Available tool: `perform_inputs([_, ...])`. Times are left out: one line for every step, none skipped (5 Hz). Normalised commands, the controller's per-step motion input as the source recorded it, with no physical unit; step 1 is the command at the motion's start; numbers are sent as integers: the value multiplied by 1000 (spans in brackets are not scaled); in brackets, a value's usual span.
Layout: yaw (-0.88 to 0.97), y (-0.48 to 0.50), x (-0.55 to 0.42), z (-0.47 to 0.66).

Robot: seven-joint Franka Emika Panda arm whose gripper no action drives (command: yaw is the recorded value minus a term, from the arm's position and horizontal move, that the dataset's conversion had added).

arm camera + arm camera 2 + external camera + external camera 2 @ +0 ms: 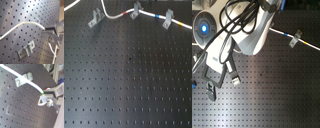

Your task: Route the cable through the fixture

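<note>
Beside the fixture (pixel 95 19) (cable (pixel 114 15) outside it), the tool (pixel 43 92) pinches the cable.

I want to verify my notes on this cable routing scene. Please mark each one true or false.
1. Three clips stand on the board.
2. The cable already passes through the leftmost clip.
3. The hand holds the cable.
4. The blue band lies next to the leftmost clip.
1. True: the first exterior view shows the fixture, a middle clip and a right clip.
2. False: the cable runs beside the fixture, not through it. It reaches only the other two clips.
3. True: in the second wrist view the hand appears closed on the cable.
4. False: the blue band lies by the right clip.
</note>
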Motion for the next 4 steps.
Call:
perform_inputs([0,62,-54,260])
perform_inputs([0,90,-214,478])
perform_inputs([0,86,-195,382])
perform_inputs([0,-16,-158,340])
